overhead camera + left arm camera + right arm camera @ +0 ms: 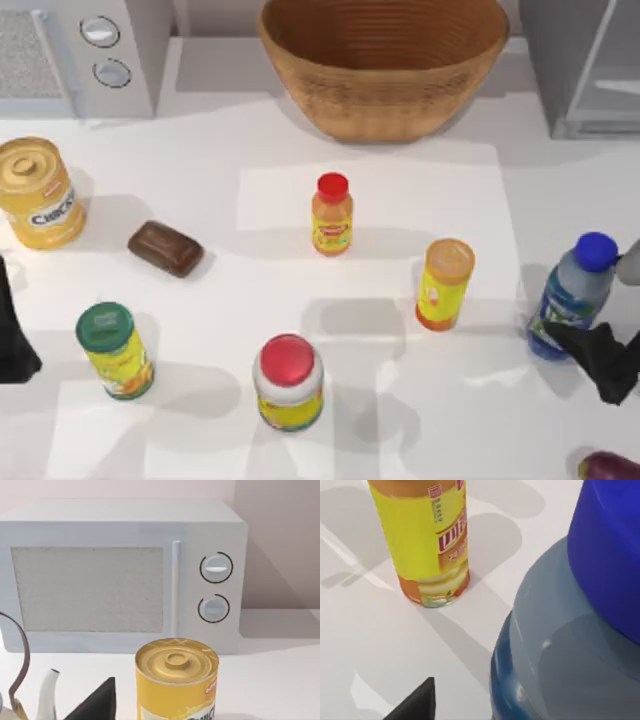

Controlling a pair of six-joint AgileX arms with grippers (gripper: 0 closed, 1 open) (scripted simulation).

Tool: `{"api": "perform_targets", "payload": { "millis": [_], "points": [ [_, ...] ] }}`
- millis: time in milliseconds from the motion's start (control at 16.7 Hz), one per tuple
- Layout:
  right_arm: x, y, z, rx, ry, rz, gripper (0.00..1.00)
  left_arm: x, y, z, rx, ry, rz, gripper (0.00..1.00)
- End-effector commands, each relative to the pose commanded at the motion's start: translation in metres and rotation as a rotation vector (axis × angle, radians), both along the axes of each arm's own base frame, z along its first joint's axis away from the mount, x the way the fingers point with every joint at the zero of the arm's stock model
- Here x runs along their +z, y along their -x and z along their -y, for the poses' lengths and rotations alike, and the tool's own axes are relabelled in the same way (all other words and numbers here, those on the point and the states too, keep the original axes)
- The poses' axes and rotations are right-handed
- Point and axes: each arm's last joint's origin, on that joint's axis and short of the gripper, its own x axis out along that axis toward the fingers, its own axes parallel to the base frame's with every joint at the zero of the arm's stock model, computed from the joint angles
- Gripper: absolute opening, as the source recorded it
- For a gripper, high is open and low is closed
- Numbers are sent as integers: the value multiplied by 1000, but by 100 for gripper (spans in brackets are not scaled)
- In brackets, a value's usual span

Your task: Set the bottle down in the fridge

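Right against my right gripper (585, 345), whose finger spread I cannot tell, the bottle (572, 300) stands upright near the table's right edge, well short of the fridge (590, 70); an off-centre squeeze could tip it.

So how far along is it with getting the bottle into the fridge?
Early stage. Done: the right gripper has reached the bottle, which stands upright on the table at its right side. In hand: closing in for the grasp. Left: lift it and set it in the fridge at the back right. The left gripper sits at the left edge.
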Motion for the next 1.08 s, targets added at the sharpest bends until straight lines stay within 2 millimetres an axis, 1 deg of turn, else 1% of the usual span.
{"api": "perform_targets", "payload": {
  "millis": [240,540,1080],
  "points": [
    [-13,-9,-13,0,0,0,100,0,0,0,0,0,0,100],
    [-15,-10,-15,0,0,0,100,0,0,0,0,0,0,100],
    [-15,-10,-15,0,0,0,33,0,0,0,0,0,0,100]
  ]
}}
